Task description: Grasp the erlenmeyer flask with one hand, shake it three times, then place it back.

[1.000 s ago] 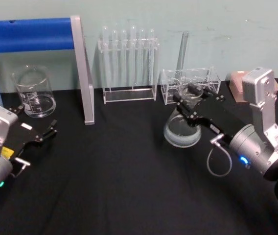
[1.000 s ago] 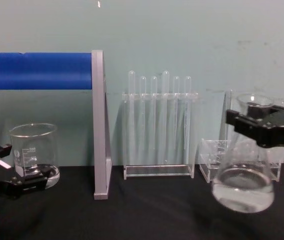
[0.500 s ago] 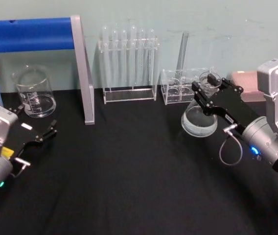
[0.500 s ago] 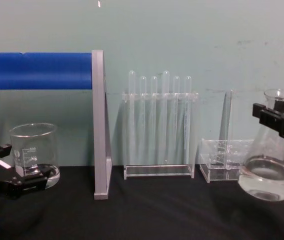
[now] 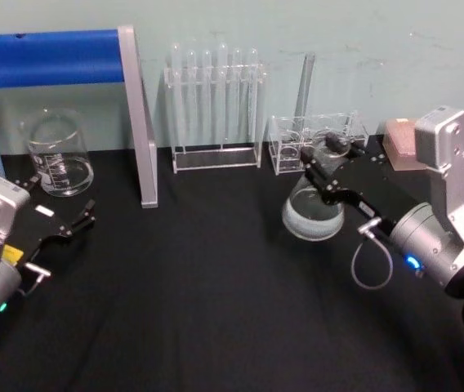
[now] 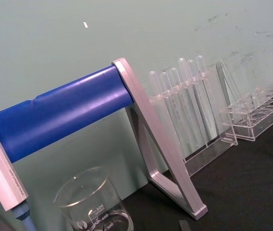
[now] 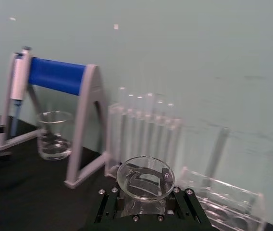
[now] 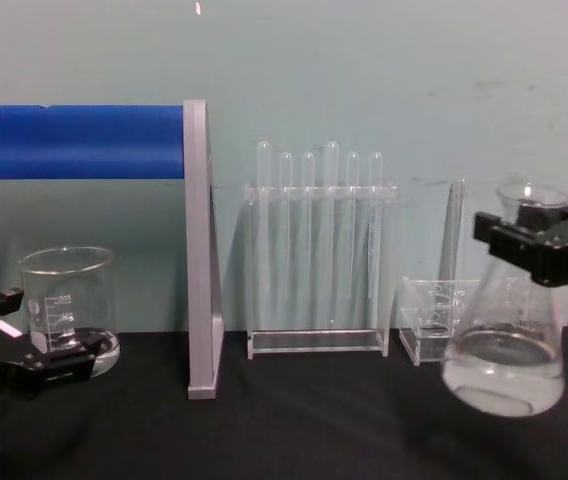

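Glass erlenmeyer flask [image 8: 504, 360] holds clear liquid | right gripper [image 8: 529, 245] fingers clamped on its neck | left gripper [image 5: 67, 242] parked near beaker [image 5: 56, 155], fingers apart

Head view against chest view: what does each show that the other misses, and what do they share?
Of the two, the head view alone has the right arm's silver housing and its cable loop. The chest view alone has a white speck high on the wall and the erlenmeyer flask side-on, its liquid level plain. Both have the right gripper shut on the flask's neck, the left gripper open at the left, the beaker, the test tube rack and the blue-barred stand.
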